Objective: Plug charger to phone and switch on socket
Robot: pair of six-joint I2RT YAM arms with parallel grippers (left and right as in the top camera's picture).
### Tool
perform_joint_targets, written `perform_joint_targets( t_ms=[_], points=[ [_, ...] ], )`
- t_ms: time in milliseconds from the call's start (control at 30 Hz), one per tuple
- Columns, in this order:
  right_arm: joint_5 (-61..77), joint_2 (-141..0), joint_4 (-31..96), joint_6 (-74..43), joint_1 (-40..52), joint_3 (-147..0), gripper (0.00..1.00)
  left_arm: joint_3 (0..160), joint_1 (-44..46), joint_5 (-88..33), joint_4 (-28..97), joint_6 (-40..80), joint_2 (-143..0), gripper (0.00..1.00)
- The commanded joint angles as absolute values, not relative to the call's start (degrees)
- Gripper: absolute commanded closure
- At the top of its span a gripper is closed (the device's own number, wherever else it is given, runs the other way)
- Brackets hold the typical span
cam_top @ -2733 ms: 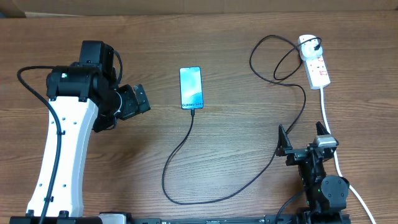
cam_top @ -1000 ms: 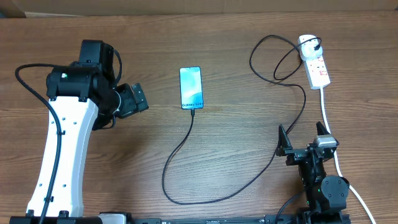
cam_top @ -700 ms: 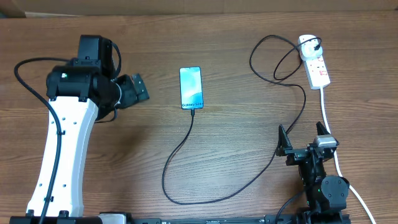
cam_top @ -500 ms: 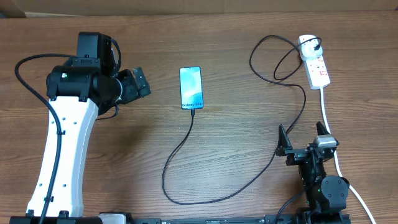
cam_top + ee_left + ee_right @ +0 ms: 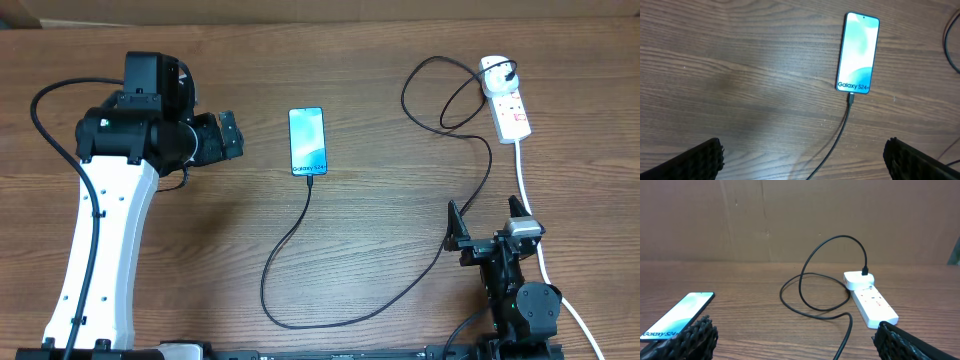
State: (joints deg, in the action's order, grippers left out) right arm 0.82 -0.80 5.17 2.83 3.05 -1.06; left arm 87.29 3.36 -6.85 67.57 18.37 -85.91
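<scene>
The phone lies flat mid-table with its light blue screen up, also seen in the left wrist view as the phone. The charger's thin black cable runs from the phone's near edge, where its connector tip meets the phone, loops across the table and ends in a black plug standing in the white socket. My left gripper hovers left of the phone, open and empty. My right gripper is open near the front right, short of the socket.
The socket's thick white cord runs toward the front edge beside the right arm. A brown cardboard wall stands behind the table. The cable makes a loop left of the socket.
My left gripper has swung toward the far side of the table and turned, still open. The right arm, phone, cable and socket have not moved.
</scene>
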Motion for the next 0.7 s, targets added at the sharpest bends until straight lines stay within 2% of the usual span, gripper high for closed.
perform_joint_targets(
  t_ms=[0,300,667],
  points=[
    [0.23,-0.16,4.86,3.07,3.27,-0.49,0.00,84.55,3.84,-7.09,65.65,16.25,-81.03,0.00],
    [0.23,-0.16,4.86,3.07,3.27,-0.49,0.00,74.04,3.75,-4.89,63.20,16.25,-70.13,0.01],
    [0.23,-0.16,4.86,3.07,3.27,-0.49,0.00,54.94,3.77,-6.04,49.80,11.40,-48.84,0.00]
  ],
)
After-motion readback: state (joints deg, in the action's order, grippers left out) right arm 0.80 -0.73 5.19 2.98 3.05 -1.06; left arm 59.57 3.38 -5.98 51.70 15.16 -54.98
